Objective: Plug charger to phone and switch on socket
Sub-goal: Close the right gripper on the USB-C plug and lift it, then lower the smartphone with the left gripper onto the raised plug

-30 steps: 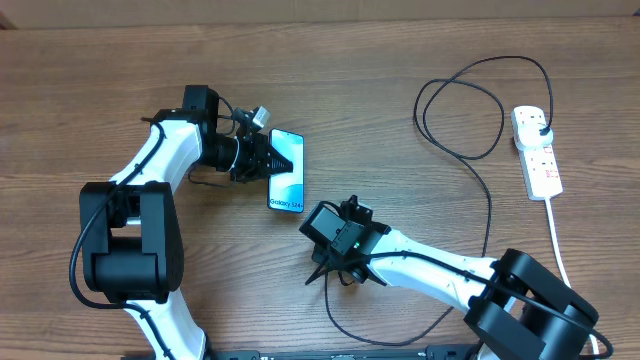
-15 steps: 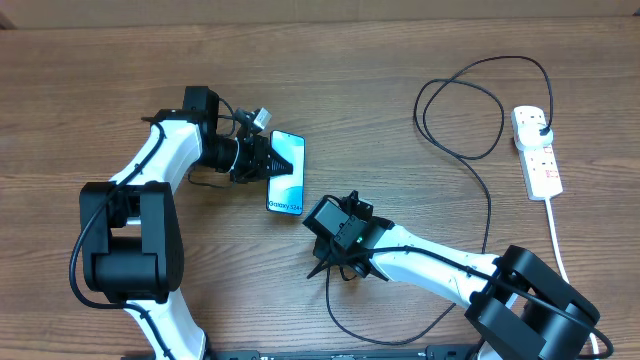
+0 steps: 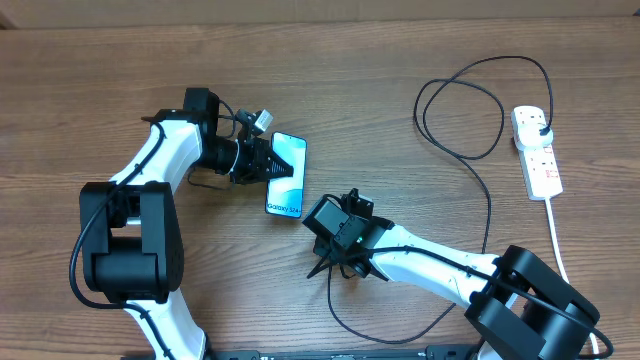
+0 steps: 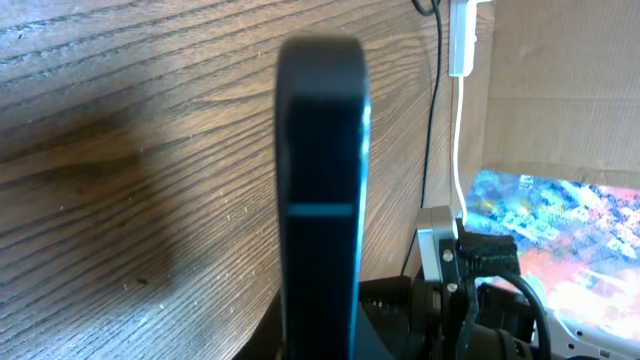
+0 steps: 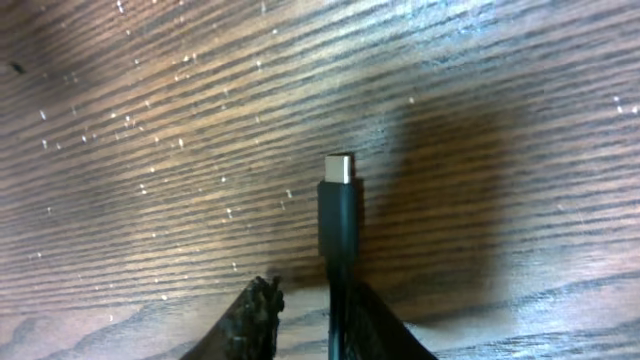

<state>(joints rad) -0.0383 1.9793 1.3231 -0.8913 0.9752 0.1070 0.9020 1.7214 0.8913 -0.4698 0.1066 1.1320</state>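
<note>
The charger (image 3: 490, 210) is a thin black cable that runs from a black plug in the upper end of the socket (image 3: 537, 150), at the right of the overhead frame, loops in round curves across the upper right and trails down to the lower middle. There its end lies between the fingers of the right gripper (image 3: 333, 268). In the right wrist view the cable stands straight up the middle of the frame and ends in a small flat metal connector (image 5: 340, 168) with a rounded black collar. The jaws are slightly parted: a strip of wood shows between the cable and the finger (image 5: 255, 318) at lower left, while the other finger sits against the cable. The phone (image 3: 286, 175) is a slim rectangle with a pale blue lit screen, left of centre and just up-left of the right gripper. The left gripper (image 3: 272, 166) is clamped on it at its left edge. The left wrist view shows the phone edge-on as a dark, smooth slab. The socket is a white elongated strip with red-marked switches and a white cord (image 3: 560, 240) running down from it. The table (image 3: 400, 60) is brown wood with a fine streaked grain.
</note>
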